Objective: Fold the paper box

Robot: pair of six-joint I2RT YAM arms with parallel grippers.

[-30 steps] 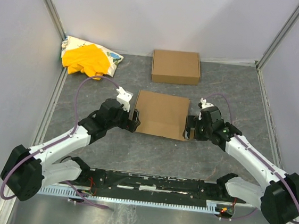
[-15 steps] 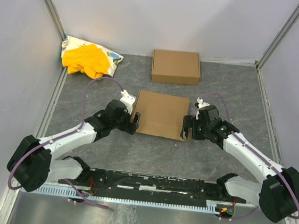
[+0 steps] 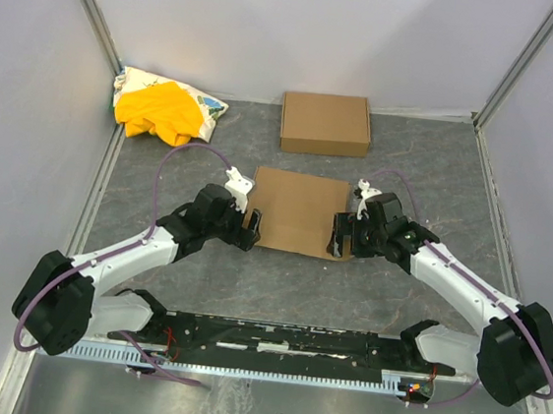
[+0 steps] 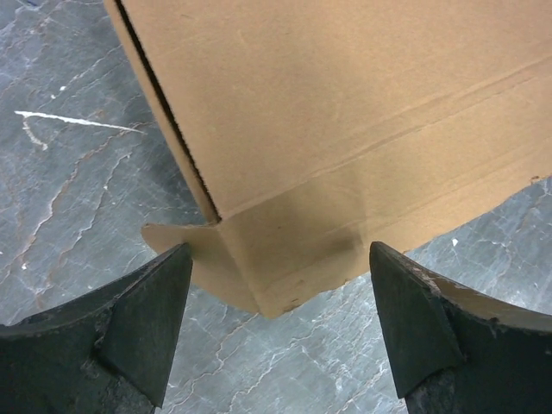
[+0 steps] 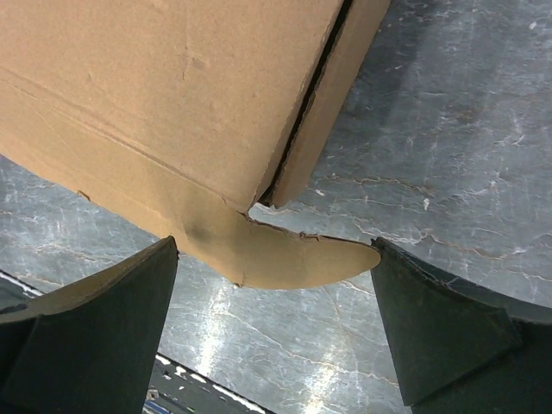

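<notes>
The paper box (image 3: 298, 210) is a plain brown cardboard carton lying flat in the middle of the grey table, lid down. My left gripper (image 3: 251, 231) is open at its near left corner. In the left wrist view the box's corner (image 4: 285, 259) and a small side tab hang just above the gap between my fingers (image 4: 142, 323). My right gripper (image 3: 340, 238) is open at the near right corner. In the right wrist view a curved cardboard tab (image 5: 302, 259) sticks out from the box (image 5: 172, 95) between my fingers (image 5: 435, 328), its tip touching the right one.
A second neat brown carton (image 3: 326, 123) lies at the back of the table. A yellow cloth bundle (image 3: 163, 108) lies in the back left corner. Grey walls close in the left, right and back sides.
The right gripper has moved slightly inward at the box's near corner. The box has not shifted and its near edge looks about the same.
</notes>
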